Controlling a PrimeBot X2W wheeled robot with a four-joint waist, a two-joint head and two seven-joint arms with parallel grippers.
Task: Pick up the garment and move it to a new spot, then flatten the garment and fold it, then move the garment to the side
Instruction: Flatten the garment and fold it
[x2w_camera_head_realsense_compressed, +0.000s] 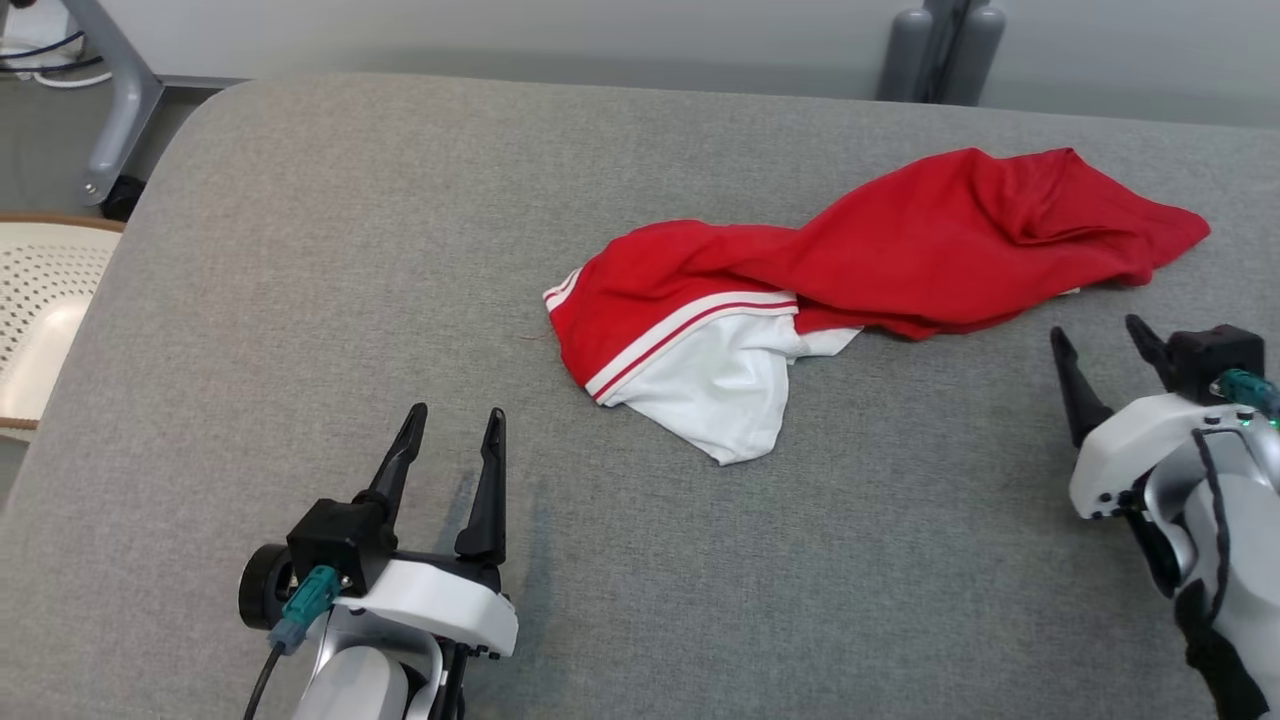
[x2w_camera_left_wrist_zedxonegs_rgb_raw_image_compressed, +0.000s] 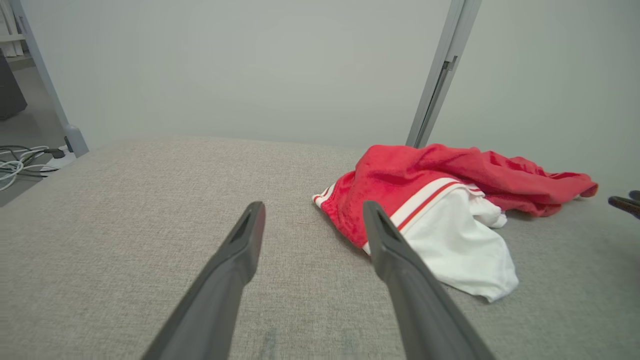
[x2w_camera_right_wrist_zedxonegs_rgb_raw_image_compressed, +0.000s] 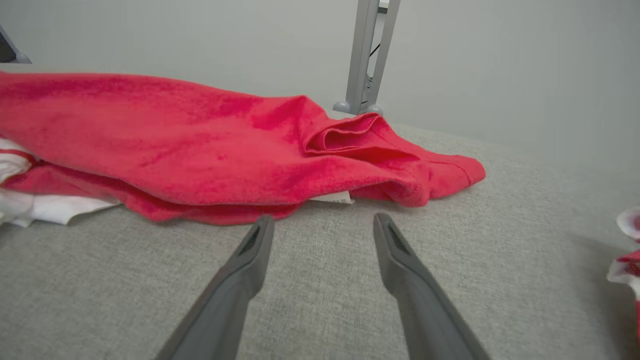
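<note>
Left gripper (x2w_camera_head_realsense_compressed: 457, 413): low over the grey padded surface (x2w_camera_head_realsense_compressed: 300, 350), pointing forward, spread wide with nothing between the fingers.

Right gripper (x2w_camera_head_realsense_compressed: 1095, 330): just as wide and empty, leaning slightly to the left. The tips are near the cloth but apart from it.

Cream perforated basket (x2w_camera_head_realsense_compressed: 40, 300): off the surface's edge, well to the left of my left fingers. I cannot tell what lies in it.

Garment (x2w_camera_head_realsense_compressed: 880, 250): red, with a white panel and red-and-white striped trim, crumpled in a long heap on the surface. It lies ahead and to the right of my left fingers, and just ahead of my right ones. The white end is nearest the left fingers.

Beyond the far edge stands a grey post (x2w_camera_head_realsense_compressed: 940, 45).
</note>
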